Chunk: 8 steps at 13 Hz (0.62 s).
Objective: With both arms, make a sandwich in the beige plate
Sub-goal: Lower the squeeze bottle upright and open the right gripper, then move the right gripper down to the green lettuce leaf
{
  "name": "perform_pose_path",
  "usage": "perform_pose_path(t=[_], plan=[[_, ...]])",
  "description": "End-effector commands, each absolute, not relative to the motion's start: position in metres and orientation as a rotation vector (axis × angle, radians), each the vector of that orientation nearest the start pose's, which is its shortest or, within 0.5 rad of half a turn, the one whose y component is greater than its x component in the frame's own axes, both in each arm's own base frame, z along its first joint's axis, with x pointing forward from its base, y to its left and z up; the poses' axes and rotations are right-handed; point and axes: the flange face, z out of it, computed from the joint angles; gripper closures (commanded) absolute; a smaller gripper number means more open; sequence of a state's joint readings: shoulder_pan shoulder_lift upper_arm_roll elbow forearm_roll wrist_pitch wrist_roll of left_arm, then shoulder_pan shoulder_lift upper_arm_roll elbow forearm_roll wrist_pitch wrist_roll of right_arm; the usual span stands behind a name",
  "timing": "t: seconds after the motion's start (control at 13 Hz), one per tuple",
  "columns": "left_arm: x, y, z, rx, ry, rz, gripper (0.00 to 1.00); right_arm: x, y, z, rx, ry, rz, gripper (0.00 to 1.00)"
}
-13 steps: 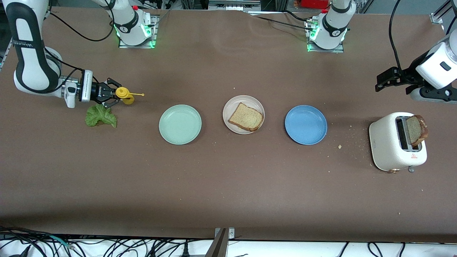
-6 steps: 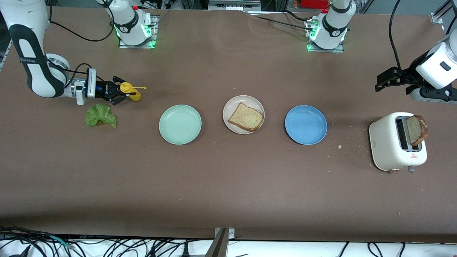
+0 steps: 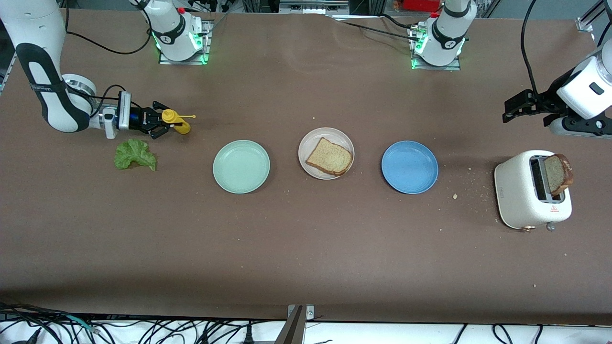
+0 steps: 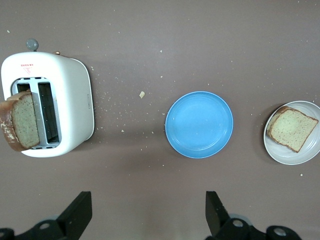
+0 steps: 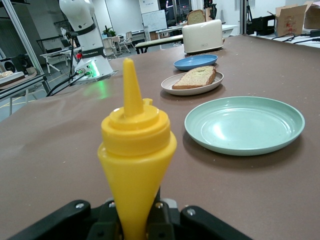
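Observation:
The beige plate (image 3: 311,141) sits mid-table with one brown bread slice (image 3: 330,156) lying on it. A second slice (image 3: 558,173) stands up out of the white toaster (image 3: 526,191). The green lettuce leaf (image 3: 135,154) lies on the table at the right arm's end. Just beside the leaf, my right gripper (image 3: 160,125) is shut on a yellow squeeze bottle (image 3: 174,122), whose nozzle (image 5: 132,85) points toward the plates. My left gripper (image 3: 510,109) waits open and empty in the air beside the toaster; its fingers (image 4: 80,205) stand wide apart over bare table.
A mint-green plate (image 3: 241,166) and a blue plate (image 3: 409,166) flank the beige plate, both empty. Crumbs are scattered between the blue plate and the toaster. The arm bases (image 3: 179,33) stand along the table edge farthest from the front camera.
My right gripper has carried the yellow bottle a little away from the lettuce leaf, farther from the front camera, and then slowed. The left arm has not moved.

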State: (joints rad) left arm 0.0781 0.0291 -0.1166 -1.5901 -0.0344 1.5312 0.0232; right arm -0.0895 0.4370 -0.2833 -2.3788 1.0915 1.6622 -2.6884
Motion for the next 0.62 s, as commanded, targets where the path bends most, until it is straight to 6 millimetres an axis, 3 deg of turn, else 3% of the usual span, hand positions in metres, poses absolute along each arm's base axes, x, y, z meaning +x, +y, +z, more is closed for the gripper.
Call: perform_pose_path(t=[0.0, 0.08, 0.15, 0.23, 0.39, 0.46, 0.54], plan=[[0.5525, -0.0236, 0.6013, -3.196, 0.099, 0.140, 0.00, 0.3951, -0.0754, 0.1312, -1.486, -1.330, -0.876, 1.00], [0.5525, -0.0236, 0.6013, -3.196, 0.099, 0.140, 0.00, 0.3947, -0.0761, 0.1297, -1.488, -1.327, -0.874, 1.00], [0.5525, -0.0236, 0.6013, -3.196, 0.099, 0.140, 0.00, 0.3946, -0.0767, 0.1297, -1.489, -1.326, -0.875, 0.86], [0.5525, -0.0236, 0.6013, -3.196, 0.099, 0.140, 0.00, 0.3941, -0.0775, 0.1293, -1.491, -1.319, -0.877, 0.57], [0.5526, -0.0236, 0.6020, -3.196, 0.099, 0.137, 0.00, 0.3938, -0.0772, 0.1295, -1.494, -1.308, -0.869, 0.19], [0.5528, -0.0236, 0.6021, -3.196, 0.099, 0.135, 0.00, 0.3938, -0.0766, 0.1298, -1.500, -1.288, -0.860, 0.07], [0.5527, -0.0244, 0.6021, -3.196, 0.101, 0.135, 0.00, 0.3941, -0.0763, 0.1304, -1.509, -1.266, -0.844, 0.02]])
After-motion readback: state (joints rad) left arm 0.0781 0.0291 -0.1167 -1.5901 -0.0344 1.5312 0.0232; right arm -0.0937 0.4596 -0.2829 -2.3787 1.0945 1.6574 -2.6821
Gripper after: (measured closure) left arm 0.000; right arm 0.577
